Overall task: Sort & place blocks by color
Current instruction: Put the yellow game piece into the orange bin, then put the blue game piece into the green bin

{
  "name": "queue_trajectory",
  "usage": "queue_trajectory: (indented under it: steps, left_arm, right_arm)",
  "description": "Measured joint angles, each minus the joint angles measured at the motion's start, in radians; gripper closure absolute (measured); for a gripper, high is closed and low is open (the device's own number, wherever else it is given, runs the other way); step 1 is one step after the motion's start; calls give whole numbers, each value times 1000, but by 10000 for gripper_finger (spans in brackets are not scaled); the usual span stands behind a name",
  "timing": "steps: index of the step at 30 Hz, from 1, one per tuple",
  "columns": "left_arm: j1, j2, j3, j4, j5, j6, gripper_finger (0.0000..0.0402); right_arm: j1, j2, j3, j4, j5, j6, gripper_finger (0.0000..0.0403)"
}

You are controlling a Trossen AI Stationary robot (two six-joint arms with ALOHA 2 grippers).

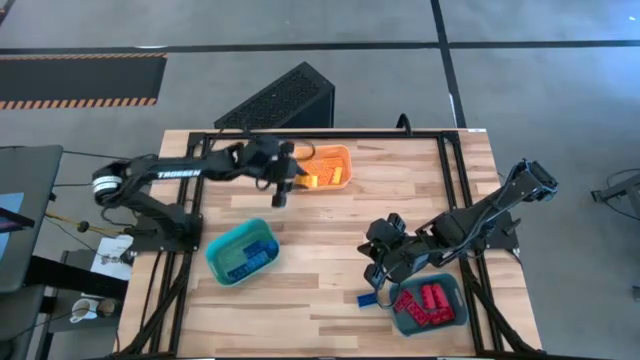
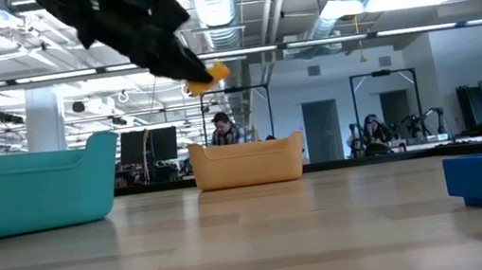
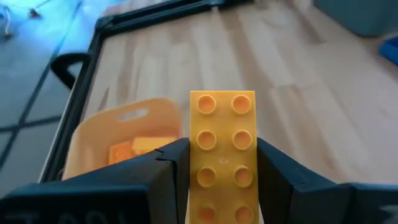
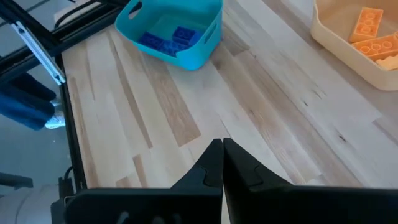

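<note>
We see the left gripper [image 3: 222, 180] clamped on a yellow block [image 3: 222, 149], its fingers [image 3: 171, 177] pressing the two long sides, so the brick's long axis runs straight out ahead of the wrist. The orange bin [image 1: 330, 168] (already holding yellow bricks) lies just beside and below the gripper [image 1: 282, 190], toward the table's far edge, and in the low view the block [image 2: 209, 75] hangs well above the bin's [image 2: 247, 163] rim. We judge the drop needs only a short carry over that rim. The right gripper [image 4: 222, 163], fingers pressed together and empty, waits near the bin of red blocks [image 1: 428, 303]; one blue block [image 1: 370, 298] lies beside it.
</note>
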Motion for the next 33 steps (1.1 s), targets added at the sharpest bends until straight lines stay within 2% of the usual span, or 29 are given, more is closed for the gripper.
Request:
queue_trajectory:
  steps: [2, 6, 8, 11, 14, 16, 21, 24, 28, 33]
  left_arm:
    - [60, 48, 22, -2, 47, 0, 299]
    - [121, 156, 71, -2, 72, 3, 294]
    - [132, 203, 96, -1, 68, 3, 265]
    - [144, 254, 126, -10, 58, 3, 198]
    - [144, 269, 143, -9, 26, 2, 144]
    - [143, 262, 150, -7, 12, 2, 122]
    - [146, 177, 151, -27, 24, -7, 108]
    - [147, 92, 150, -52, 120, -28, 114]
    - [132, -74, 123, -74, 266, -59, 128]
    - [55, -308, -13, -64, 274, -102, 152]
  right_arm:
    - [-3, 0, 0, 0, -6, -2, 387]
    - [-10, 0, 0, 0, -10, -2, 387]
    - [-9, 0, 0, -2, -10, -2, 386]
    - [-8, 0, 0, -1, -11, -2, 376]
    - [-2, 0, 0, -2, -10, -2, 354]
    - [1, 0, 0, -6, -11, -3, 337]
    - [14, 0, 0, -19, -14, -51, 287]
    - [29, 0, 0, -21, -14, -119, 252]
    - [48, 20, 1, -15, -14, -223, 202]
    - [66, 71, 2, 1, -23, -289, 148]
